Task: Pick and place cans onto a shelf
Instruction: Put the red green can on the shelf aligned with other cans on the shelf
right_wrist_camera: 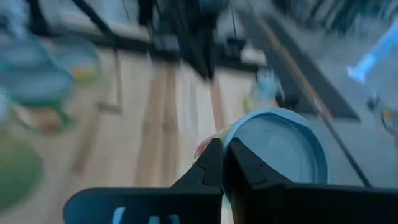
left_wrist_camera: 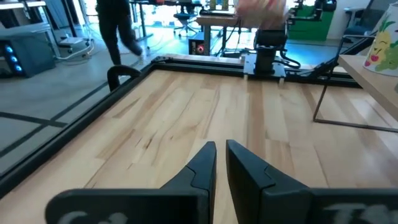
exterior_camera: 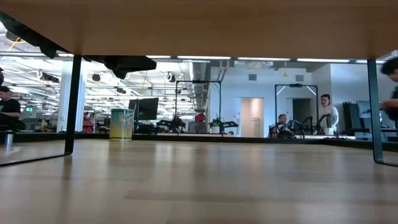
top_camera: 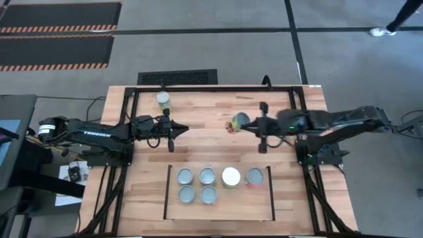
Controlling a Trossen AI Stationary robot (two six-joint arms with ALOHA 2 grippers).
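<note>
Right gripper (top_camera: 246, 124), centre of the high view, fingers pressed together against a tipped can (top_camera: 238, 122) at its tip; whether truly pinched, hard to say. Shelf (top_camera: 264, 206) with six cans down-frame; left gripper (top_camera: 182, 129) shut, farther away at centre-left.

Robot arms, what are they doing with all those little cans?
They are putting cans on a wooden shelf. Six cans sit there already. The right gripper is at a tilted can mid-table, its fingers nearly shut. The left gripper waits empty, fingers shut. One more can stands near the far edge.
</note>
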